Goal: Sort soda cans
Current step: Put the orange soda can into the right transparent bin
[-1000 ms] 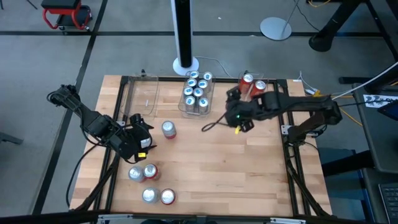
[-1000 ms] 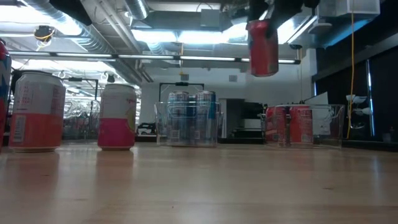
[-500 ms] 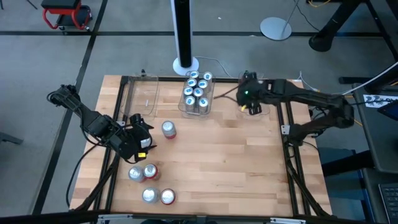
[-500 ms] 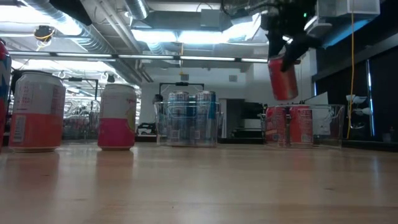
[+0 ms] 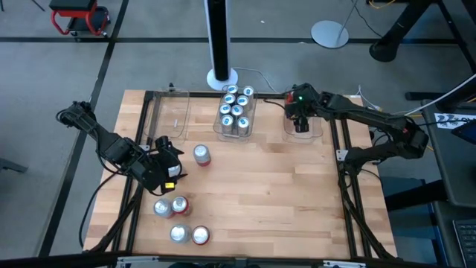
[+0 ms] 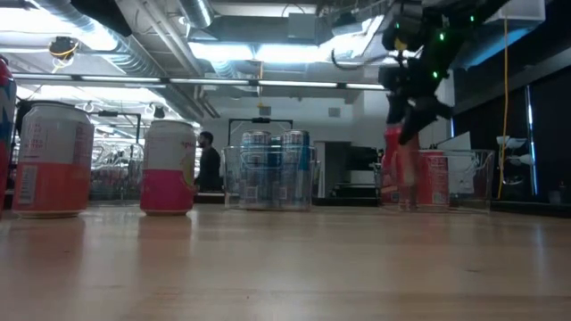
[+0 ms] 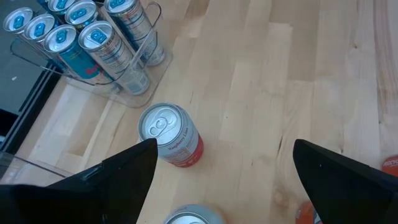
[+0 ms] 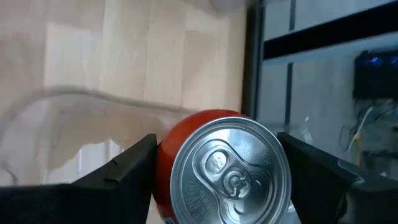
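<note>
My right gripper (image 5: 300,113) is at the table's far right, shut on a red soda can (image 8: 225,167) with a silver top. It holds the can in the clear bin (image 5: 306,131), where other red cans (image 6: 434,178) stand. Blue-and-white cans (image 5: 235,110) fill the middle bin. My left gripper (image 5: 168,159) hangs open over the table's left side, above and short of a silver-and-red can (image 7: 170,134) standing upright on the wood. Several more loose cans (image 5: 179,205) stand near the front left. My right gripper pinches the red can by its upper sides (image 8: 164,163), just below the silver top, one finger (image 8: 118,175) on each side. The fingers come from above, slanting down. The can (image 6: 397,169) stays upright between the bin's walls; I cannot tell whether its bottom rests on the bin's floor.
An empty clear bin (image 5: 172,116) stands at the far left of the table. A black frame (image 5: 343,149) runs along the table's edges. The middle of the wooden table (image 5: 268,193) is bare. A person (image 6: 209,166) stands far off in the room.
My right gripper has carried the red can from above the table's middle toward the far right corner and down into the right bin, rolling a little on the way. The can has stayed upright in the hold. My left arm has kept still.
</note>
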`<action>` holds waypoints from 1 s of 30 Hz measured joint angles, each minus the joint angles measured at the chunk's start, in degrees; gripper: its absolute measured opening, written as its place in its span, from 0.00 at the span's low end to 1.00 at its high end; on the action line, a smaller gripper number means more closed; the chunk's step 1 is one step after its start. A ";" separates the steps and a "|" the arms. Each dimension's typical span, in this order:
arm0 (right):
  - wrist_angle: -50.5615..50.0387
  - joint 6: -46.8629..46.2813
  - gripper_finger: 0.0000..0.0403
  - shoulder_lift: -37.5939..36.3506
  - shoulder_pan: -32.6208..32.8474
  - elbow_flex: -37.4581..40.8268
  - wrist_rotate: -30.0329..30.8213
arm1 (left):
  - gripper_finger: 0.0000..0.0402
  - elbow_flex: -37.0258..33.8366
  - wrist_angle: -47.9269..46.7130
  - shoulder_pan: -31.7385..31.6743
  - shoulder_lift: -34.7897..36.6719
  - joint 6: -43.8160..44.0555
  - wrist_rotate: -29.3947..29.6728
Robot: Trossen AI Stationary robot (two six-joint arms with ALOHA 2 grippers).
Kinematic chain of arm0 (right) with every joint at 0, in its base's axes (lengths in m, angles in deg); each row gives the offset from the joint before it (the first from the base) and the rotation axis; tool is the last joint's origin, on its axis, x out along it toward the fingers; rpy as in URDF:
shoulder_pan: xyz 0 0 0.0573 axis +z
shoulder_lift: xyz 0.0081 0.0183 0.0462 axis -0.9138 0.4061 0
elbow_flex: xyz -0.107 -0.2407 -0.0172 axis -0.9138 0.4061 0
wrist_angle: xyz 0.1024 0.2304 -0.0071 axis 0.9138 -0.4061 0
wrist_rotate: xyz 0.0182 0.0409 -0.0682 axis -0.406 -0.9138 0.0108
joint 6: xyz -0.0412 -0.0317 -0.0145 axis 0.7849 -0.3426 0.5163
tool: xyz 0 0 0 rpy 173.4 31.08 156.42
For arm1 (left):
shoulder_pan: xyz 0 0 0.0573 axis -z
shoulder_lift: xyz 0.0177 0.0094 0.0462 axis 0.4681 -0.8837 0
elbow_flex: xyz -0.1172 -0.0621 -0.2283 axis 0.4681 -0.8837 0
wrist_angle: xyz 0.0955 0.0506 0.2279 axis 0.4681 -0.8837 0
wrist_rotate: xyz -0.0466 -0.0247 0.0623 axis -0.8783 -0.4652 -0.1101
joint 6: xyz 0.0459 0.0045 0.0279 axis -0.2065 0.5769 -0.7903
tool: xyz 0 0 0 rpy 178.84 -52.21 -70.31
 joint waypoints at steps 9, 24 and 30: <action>8.46 0.81 0.71 0.00 -4.94 8.09 -4.91 | 0.90 0.01 0.00 0.00 0.00 0.00 0.00; 14.55 3.08 0.95 0.00 -6.95 11.19 -1.98 | 0.90 0.01 0.02 -0.02 0.00 0.20 0.00; 15.06 4.86 0.94 0.00 -6.95 10.24 -1.20 | 0.90 0.01 0.02 0.00 0.00 0.20 0.00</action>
